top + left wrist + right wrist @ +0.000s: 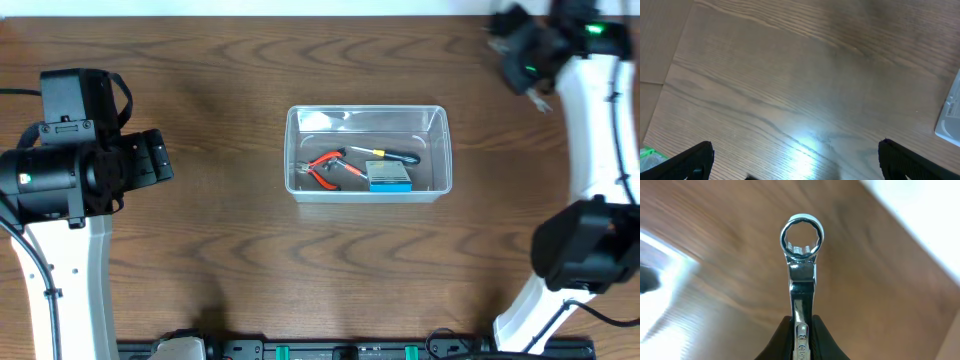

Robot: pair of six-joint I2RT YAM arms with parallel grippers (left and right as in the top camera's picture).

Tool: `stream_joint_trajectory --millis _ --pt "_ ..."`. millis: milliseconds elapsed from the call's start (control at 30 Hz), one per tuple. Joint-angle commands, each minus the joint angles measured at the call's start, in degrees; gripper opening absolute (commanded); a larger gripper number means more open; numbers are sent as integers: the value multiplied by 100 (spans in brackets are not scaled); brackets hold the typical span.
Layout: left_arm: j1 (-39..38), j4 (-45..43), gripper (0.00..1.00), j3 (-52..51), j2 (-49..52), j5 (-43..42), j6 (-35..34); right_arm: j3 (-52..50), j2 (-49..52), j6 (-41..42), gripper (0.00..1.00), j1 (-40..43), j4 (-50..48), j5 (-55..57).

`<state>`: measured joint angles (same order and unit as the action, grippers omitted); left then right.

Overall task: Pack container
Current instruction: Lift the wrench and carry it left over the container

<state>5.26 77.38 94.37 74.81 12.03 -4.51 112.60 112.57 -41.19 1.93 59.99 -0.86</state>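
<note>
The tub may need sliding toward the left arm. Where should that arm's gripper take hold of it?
Probably the tub by its left short wall, near the far corner, coming straight down over the rim, one finger inside. The top is open, that wall faces the open left gripper, and the pliers, screwdriver and blue box lie clear of that corner.

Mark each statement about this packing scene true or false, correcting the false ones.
1. The clear plastic rectangular tub holds red-handled pliers. True.
2. The right hand grips a shiny metal ring spanner. True.
3. The small blue-and-white box lies outside the tub. False: it lies inside the tub.
4. The left hand is shut on the yellow-and-black-handled screwdriver. False: it is open and empty; that screwdriver lies in the tub.
</note>
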Motion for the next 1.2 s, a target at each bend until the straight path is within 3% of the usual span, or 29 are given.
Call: stream_joint_trajectory --millis 0,167,433,1167 --pt "31 9 98 31 4 46 -52 111 4 -352 1 -625 35 -68" --pt "28 9 98 31 4 46 -52 109 4 -374 1 -1580 98 -70" --pt "31 9 98 31 7 46 -52 -4 17 -374 1 -2365 306 -111" --pt "31 9 98 31 4 46 -52 -2068 98 -608 6 -2441 -708 -284"
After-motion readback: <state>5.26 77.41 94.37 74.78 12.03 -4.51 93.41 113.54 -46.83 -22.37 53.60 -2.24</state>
